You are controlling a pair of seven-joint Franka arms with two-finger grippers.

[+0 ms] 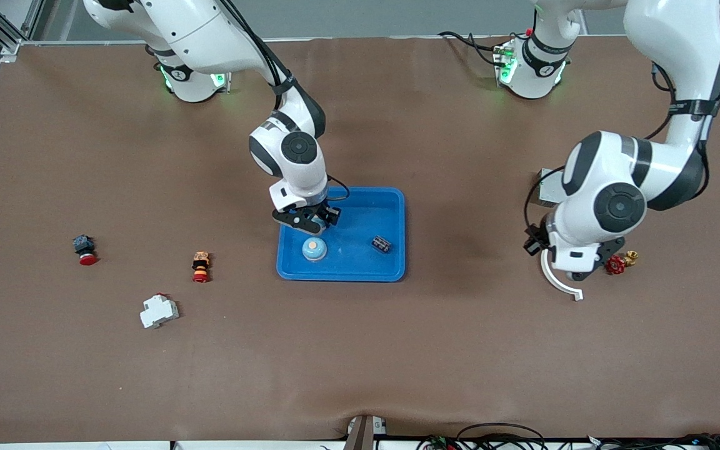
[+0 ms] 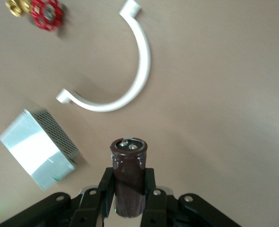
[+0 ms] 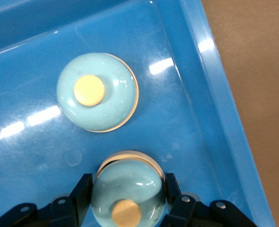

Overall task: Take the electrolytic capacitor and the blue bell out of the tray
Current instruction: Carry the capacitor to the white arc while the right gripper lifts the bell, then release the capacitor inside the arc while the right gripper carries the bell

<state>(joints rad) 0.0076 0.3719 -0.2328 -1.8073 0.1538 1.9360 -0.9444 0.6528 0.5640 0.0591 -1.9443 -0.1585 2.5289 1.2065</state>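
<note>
The right arm reaches down from its base to the blue tray (image 1: 342, 274) in the middle of the counter (image 1: 360, 350). The right hand (image 3: 128, 185) is low inside the tray, at the corner toward the right arm's end. Its two fingers (image 3: 81, 189) press against either side of a pale blue bell with a yellow button on top, the held bell (image 3: 128, 201). I cannot tell whether that bell rests on the tray floor or is just off it.

A second one of the same kind, the loose bell (image 1: 314, 249), sits upright on the tray floor just beside the held one and nearer to the front camera. A small dark part (image 1: 381, 244) lies in the same tray, toward the left arm's end and apart from both bells.

The left arm bends down over the counter at its own end, well apart from the tray. The left hand (image 2: 129, 183) is closed on a dark brown capacitor (image 2: 129, 163), which stands straight out between the fingers with its terminal end facing the wrist camera.

Under and around it lie a white curved bracket (image 1: 558, 282), a red valve wheel with a brass fitting (image 1: 617, 264) and a silver box with a perforated side (image 2: 38, 146).

Toward the right arm's end lie a dark switch with a red cap (image 1: 85, 249), an orange and red push button (image 1: 200, 267) and a white breaker (image 1: 159, 310), all apart from one another.
</note>
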